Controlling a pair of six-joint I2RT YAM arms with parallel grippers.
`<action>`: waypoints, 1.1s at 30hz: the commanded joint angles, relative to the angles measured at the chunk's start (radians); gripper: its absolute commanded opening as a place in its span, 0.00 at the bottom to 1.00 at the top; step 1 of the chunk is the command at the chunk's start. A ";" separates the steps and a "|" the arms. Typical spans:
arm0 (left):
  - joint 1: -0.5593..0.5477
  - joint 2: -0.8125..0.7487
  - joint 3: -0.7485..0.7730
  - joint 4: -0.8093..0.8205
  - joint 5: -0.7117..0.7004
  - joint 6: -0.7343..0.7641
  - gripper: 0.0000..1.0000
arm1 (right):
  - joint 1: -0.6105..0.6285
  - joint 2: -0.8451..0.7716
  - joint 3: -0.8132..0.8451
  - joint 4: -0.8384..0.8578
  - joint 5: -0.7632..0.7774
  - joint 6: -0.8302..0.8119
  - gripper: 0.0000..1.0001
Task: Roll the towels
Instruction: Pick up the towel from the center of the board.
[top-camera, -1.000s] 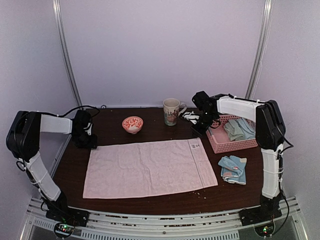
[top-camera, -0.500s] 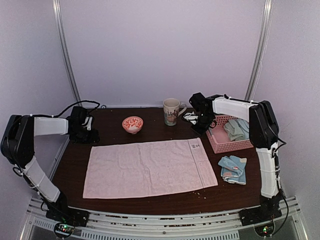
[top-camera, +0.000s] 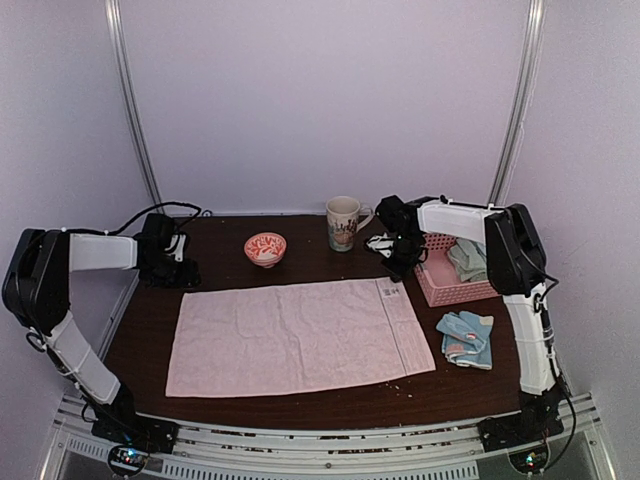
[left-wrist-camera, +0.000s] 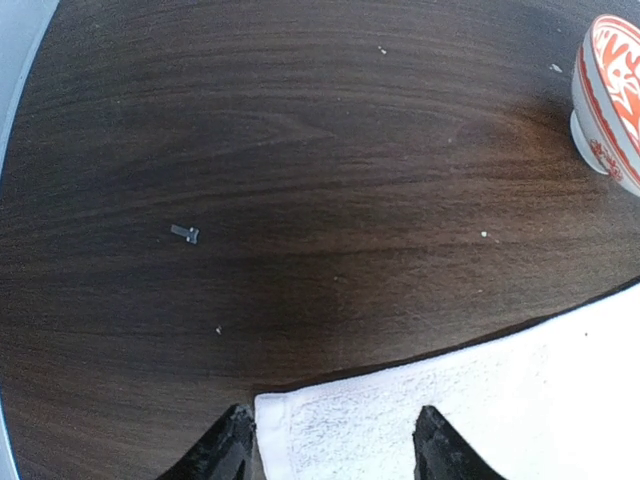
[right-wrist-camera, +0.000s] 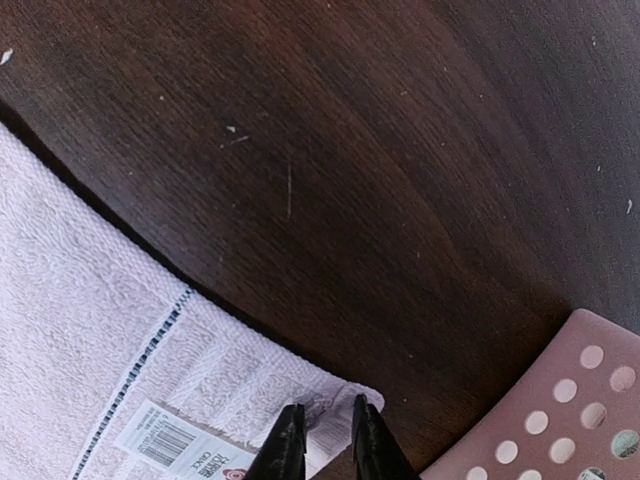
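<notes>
A large pale pink towel is lying flat and unrolled across the middle of a dark wooden desk, with a barcode label showing near its far right corner. The left hand is sitting at the towel's far left corner, released, its two fingers standing wide apart on either side of that corner. The right hand is sitting at the far right corner with its fingers drawn almost together; I cannot tell whether they are pinching the cloth. To the right of the big towel, a small light blue towel with pink and white patches is lying near the desk's right edge. Just beyond it, a pink lattice basket is holding folded green and blue towels. Along the far side, a red-and-white bowl and a mug are standing well apart from the cloths.
</notes>
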 joint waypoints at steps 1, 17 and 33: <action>0.005 0.008 0.004 0.018 0.005 0.014 0.56 | -0.009 0.032 0.041 -0.029 0.030 0.008 0.19; 0.006 0.012 0.000 0.000 -0.007 0.004 0.53 | 0.006 0.011 0.051 -0.065 -0.016 0.017 0.22; 0.007 0.124 0.023 -0.072 -0.028 -0.059 0.45 | 0.007 -0.056 0.093 -0.077 -0.014 0.019 0.22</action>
